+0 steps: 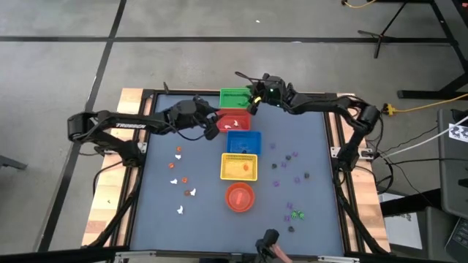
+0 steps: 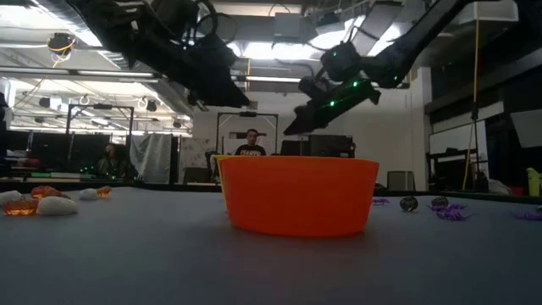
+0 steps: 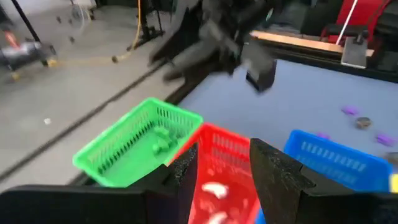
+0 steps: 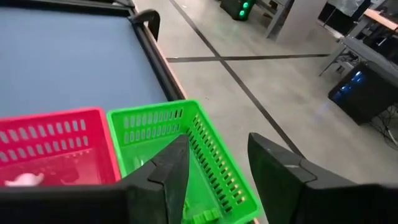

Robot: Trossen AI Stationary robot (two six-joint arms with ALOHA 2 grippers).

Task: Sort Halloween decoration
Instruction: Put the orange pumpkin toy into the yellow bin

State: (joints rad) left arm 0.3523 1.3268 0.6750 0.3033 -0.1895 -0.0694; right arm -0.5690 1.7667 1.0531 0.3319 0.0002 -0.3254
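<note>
Halloween decoration trinkets lie loose on the table: white and orange ones at the left, purple and dark ones at the right, and a green one near the front. My left gripper hovers open over the red basket, where white trinkets lie. My right gripper hovers open above the green basket, where a green trinket lies. Nothing is between either pair of fingers.
The baskets stand in a row from far to near: green, red, blue and yellow. A round orange bowl stands nearest the front edge. The two arms meet close together at the far end of the row.
</note>
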